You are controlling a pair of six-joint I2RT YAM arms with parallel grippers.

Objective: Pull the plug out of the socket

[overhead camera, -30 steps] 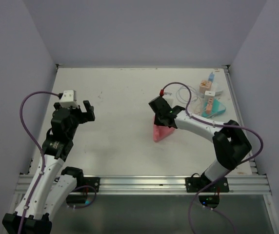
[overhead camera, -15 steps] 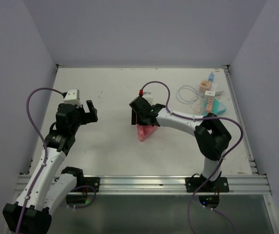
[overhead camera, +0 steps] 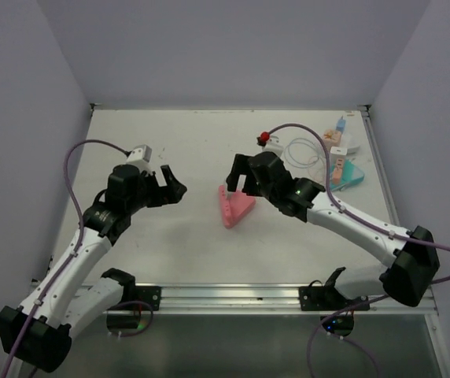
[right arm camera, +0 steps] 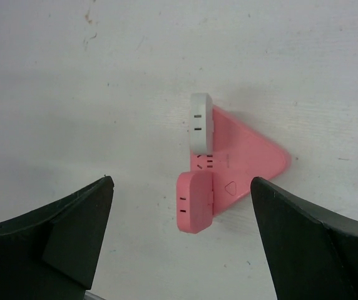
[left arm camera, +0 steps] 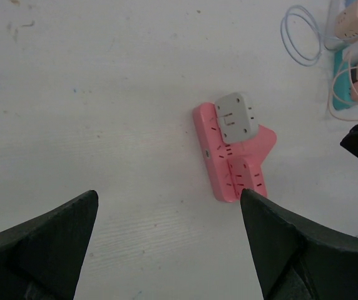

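Note:
A pink triangular socket (overhead camera: 237, 209) lies flat on the white table, mid-way between the two arms. A white plug (right arm camera: 201, 122) and a pink plug (right arm camera: 194, 201) both sit in one of its side faces; they also show as the white plug (left arm camera: 235, 115) and the pink plug (left arm camera: 248, 176) in the left wrist view. My right gripper (right arm camera: 181, 181) hovers open above the socket (right arm camera: 245, 156), touching nothing. My left gripper (left arm camera: 168, 194) is open too, a short way left of the socket (left arm camera: 213, 150), with bare table between its fingers.
At the back right stands a teal power strip (overhead camera: 344, 169) with several plugs in it, beside a coil of thin white cable (overhead camera: 300, 150). Both appear again as the teal strip (left arm camera: 345, 81) and the cable coil (left arm camera: 301, 34). Side walls enclose the table.
My right gripper dragged the pink socket to the left, then opened and let it go, rising above it. My left arm has swung right, closer to the socket.

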